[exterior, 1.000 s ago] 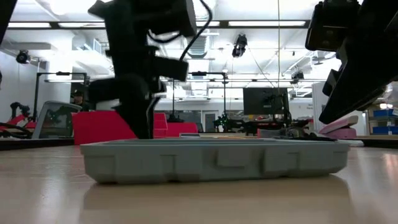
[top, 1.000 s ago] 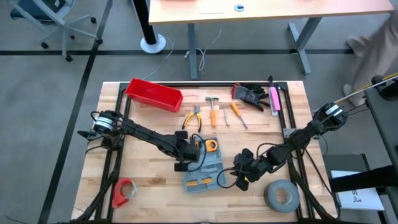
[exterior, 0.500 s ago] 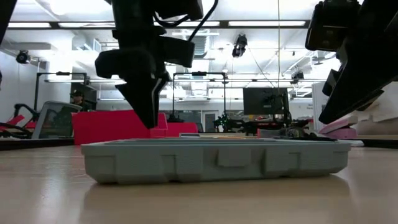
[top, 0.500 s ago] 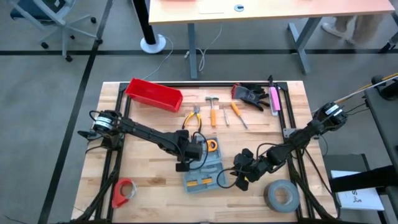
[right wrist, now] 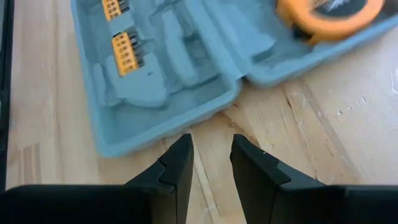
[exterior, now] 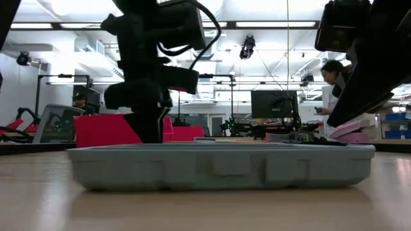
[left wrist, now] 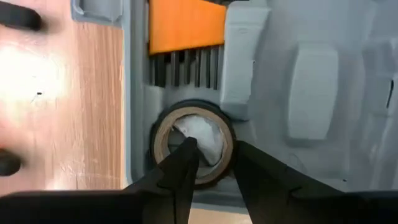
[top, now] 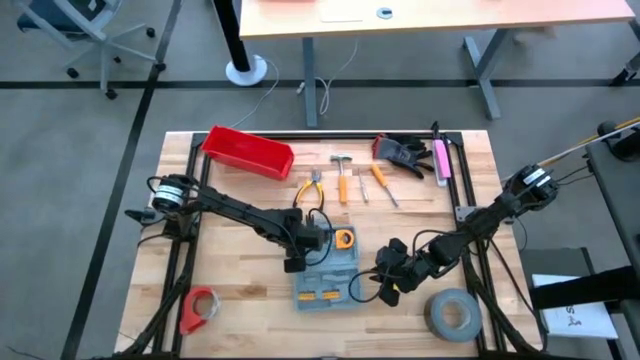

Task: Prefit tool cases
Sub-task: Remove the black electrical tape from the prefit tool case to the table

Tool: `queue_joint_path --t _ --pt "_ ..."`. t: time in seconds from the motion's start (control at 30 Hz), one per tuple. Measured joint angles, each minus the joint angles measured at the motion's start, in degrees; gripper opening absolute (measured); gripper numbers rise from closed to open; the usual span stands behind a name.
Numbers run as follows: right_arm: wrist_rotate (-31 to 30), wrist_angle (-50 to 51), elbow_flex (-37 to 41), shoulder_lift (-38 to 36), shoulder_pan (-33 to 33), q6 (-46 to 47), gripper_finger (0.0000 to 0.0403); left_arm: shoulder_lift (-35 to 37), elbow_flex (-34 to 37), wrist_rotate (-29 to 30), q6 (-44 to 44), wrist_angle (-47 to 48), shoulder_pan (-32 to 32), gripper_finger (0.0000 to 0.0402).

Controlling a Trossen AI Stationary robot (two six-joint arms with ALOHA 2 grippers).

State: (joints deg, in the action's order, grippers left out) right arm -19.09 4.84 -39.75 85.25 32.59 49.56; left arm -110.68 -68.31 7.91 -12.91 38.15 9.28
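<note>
The flat grey-blue plastic hinged tool case (top: pixel 327 268) lies open at the table's middle. The left gripper (left wrist: pixel 210 163) is held slightly parted over a small tape roll (left wrist: pixel 194 144) seated in the case, one finger inside its ring. The right gripper (right wrist: pixel 209 163) is kept narrowly apart, empty, just right of the case.

- We see a red bin (top: pixel 248 152) at the table's far left; a red tape roll (top: pixel 199 308) near the front left corner
- Grey tape roll (top: pixel 452 314) at front right; well apart from the red one
- Pliers (top: pixel 311 190), hammer (top: pixel 342 176), screwdrivers (top: pixel 380 184) in a row mid-back
- Black-red gloves (top: pixel 401 152) beside a pink tool (top: pixel 440 160), back right
- Person (exterior: pixel 332 77) in the room behind
</note>
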Motion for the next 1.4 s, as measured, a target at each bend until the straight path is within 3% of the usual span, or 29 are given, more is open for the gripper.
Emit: queue_joint_path --t 0.4,0.67,1.1,1.4 --pt "0.0 -0.4 0.0 0.0 0.0 0.0 0.0078 0.0 -1.1 -1.0 2.8 -0.2 0.0 0.0085" --pt "0.0 -0.4 0.0 0.0 0.0 -0.2 0.0076 0.4 -1.1 -1.2 2.5 0.0 0.3 0.0011" --pt "-0.1 -0.4 0.0 0.0 0.0 -0.1 0.0079 1.7 -9.6 -5.7 -4.1 10.4 3.1 0.0004" --pt "0.0 -0.4 0.0 -0.1 0.0 -0.2 0.0074 1.8 -14.4 -5.0 -4.5 12.0 4.4 0.0001"
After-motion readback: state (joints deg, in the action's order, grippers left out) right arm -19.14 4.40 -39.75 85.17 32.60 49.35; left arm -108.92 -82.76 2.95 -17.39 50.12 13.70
